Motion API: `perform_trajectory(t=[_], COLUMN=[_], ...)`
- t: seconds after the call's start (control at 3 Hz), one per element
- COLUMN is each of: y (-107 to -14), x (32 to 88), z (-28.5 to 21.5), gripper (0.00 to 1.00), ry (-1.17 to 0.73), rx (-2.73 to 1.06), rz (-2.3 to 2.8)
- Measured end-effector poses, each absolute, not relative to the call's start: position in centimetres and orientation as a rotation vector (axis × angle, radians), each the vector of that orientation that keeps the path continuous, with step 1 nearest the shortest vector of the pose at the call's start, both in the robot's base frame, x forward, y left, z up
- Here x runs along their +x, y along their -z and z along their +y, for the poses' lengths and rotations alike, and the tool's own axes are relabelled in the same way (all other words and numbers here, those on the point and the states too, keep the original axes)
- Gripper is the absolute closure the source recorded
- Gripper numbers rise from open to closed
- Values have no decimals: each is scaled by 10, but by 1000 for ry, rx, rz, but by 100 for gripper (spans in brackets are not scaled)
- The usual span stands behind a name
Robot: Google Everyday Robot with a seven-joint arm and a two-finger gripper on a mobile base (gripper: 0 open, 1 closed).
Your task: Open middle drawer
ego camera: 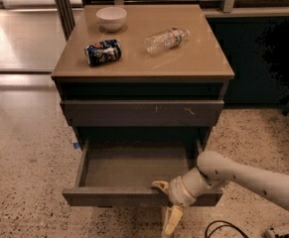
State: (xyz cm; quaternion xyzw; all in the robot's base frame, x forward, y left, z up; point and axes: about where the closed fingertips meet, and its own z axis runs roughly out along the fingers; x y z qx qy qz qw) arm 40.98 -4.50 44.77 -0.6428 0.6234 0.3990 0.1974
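The middle drawer (109, 196) of a grey-brown cabinet is pulled well out, and its bare inside (134, 163) shows. My gripper (165, 204) is at the right part of the drawer's front panel. It is open, with one pale finger (159, 185) over the top edge and the other (171, 222) hanging down in front of the panel. My white arm (243, 180) reaches in from the lower right. Above the open drawer is the taller drawer front (141, 113) with small pale scratches, which is closed.
On the cabinet top (193, 58) lie a white bowl (111, 18), a dented blue can (103, 51) on its side and a clear plastic bottle (166, 39) on its side. Speckled floor (25, 182) surrounds the cabinet. A black cable (223, 229) lies at the lower right.
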Motion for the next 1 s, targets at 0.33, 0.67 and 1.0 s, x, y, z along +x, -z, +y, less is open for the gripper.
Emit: perform_trajectory(t=[0.33,0.67,1.0], y=[-448,-443,-452], x=[410,390,367], z=[-45,-47,-45], gripper=[0,0,0], ry=[-1117,-1155,-1174], rx=[-1799,-1796,-1765], rz=[1745,1762,1761])
